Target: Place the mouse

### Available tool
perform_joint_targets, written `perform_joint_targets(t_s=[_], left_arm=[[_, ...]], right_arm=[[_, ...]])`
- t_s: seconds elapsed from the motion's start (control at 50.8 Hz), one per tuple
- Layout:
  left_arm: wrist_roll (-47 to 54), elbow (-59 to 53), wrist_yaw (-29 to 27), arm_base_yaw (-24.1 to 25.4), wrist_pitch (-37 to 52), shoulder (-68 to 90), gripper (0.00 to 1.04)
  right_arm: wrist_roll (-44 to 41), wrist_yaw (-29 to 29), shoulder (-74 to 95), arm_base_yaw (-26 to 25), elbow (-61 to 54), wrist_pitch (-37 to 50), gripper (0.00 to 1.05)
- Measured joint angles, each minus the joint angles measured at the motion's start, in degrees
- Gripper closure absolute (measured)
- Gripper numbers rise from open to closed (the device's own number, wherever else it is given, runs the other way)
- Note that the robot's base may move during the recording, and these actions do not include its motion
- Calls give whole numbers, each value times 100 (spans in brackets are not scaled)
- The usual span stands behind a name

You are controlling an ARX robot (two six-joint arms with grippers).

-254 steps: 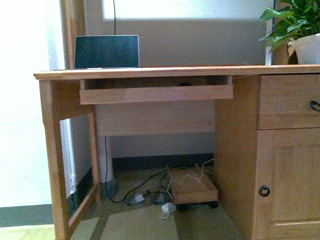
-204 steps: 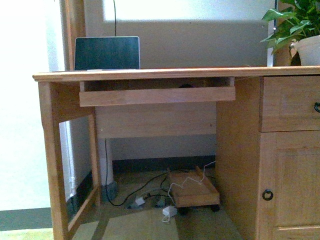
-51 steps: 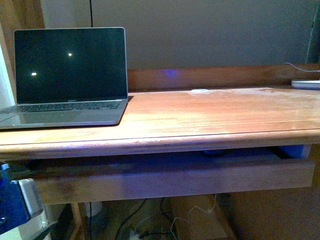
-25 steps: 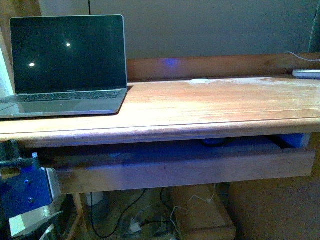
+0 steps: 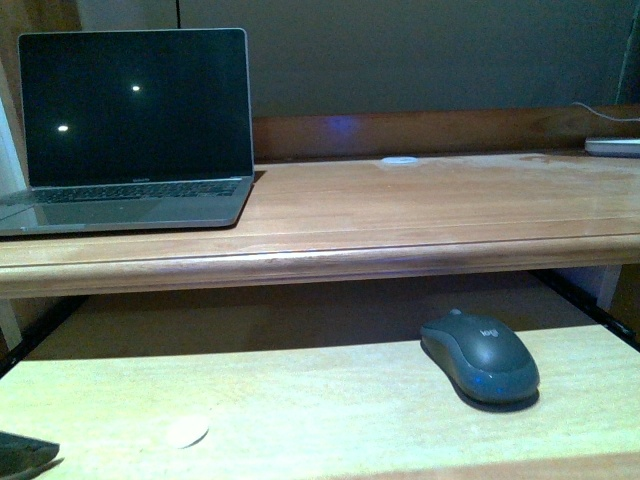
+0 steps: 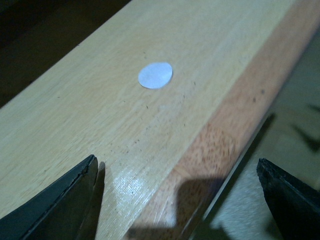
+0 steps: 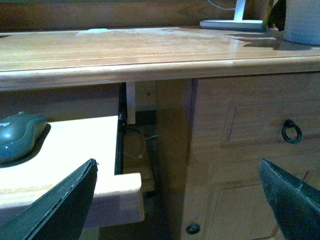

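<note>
The left gripper (image 6: 176, 162) is hovering with its fingers spread wide and nothing between them, over the front edge of the pull-out tray (image 5: 300, 400). A white disc (image 6: 155, 75) is lying on the tray just beyond that edge. The right gripper (image 7: 177, 162) is likewise spread and empty. It is facing the tray's right-hand end and the cabinet beside it.

The mouse (image 5: 480, 358) is resting flat on the tray's right half, at about 2 o'clock from the white disc. Nothing is touching it. It is sitting in front of the lip of the desk top (image 5: 400, 210). The laptop (image 5: 135, 130) is standing open on that desk top at about 10 o'clock from the mouse.

Judged from this layout, the pick-up step is in hand and the grasp is not yet made. The right wrist view is showing the mouse only at the picture's edge, outside the span of the fingers.

The next move is calling for the following:
- Swing the right arm toward the mouse until the fingers are straddling its narrow sides.
- Descend and close low on the flanks, since the smooth dome is likely to slip.
- Lift the mouse straight up.
</note>
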Motion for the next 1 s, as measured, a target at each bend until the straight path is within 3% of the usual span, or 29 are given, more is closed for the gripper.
perform_joint_targets(t_s=[0.177, 0.394, 0.531, 0.61, 0.708, 0.748, 0.846, 0.866, 1.004], left_arm=[[-2546, -11, -695, -111, -17, -1491, 8], [-4756, -66, -1375, -70, -575, -3032, 8], [-4221, -645, -3705, -426, 186, -3904, 27], [-3936, -846, -4367, -398, 267, -4111, 39], [-3779, -1084, -4336, -306, 275, -4262, 53], [-3727, -1180, -4013, -140, 271, -4345, 60], [-3670, -1305, -3768, 205, 267, -4500, 72], [-3644, -1539, -3729, 328, 199, -4828, 102], [-3617, -1681, -3727, 332, 120, -5040, 102]], right_arm=[[0, 2, 0, 0, 0, 0, 7], [0, 2, 0, 0, 0, 0, 7], [-2, 4, 0, 0, 0, 0, 7], [-2, 0, 0, 0, 0, 0, 7], [48, -299, 160, -35, 83, -214, 7], [94, -492, 439, -26, 192, -273, 7], [144, -343, 1567, 227, 542, 348, 7], [170, 299, 4179, 1252, 1902, 2236, 7], [-245, 680, 5508, 2194, 2758, 2721, 7]])
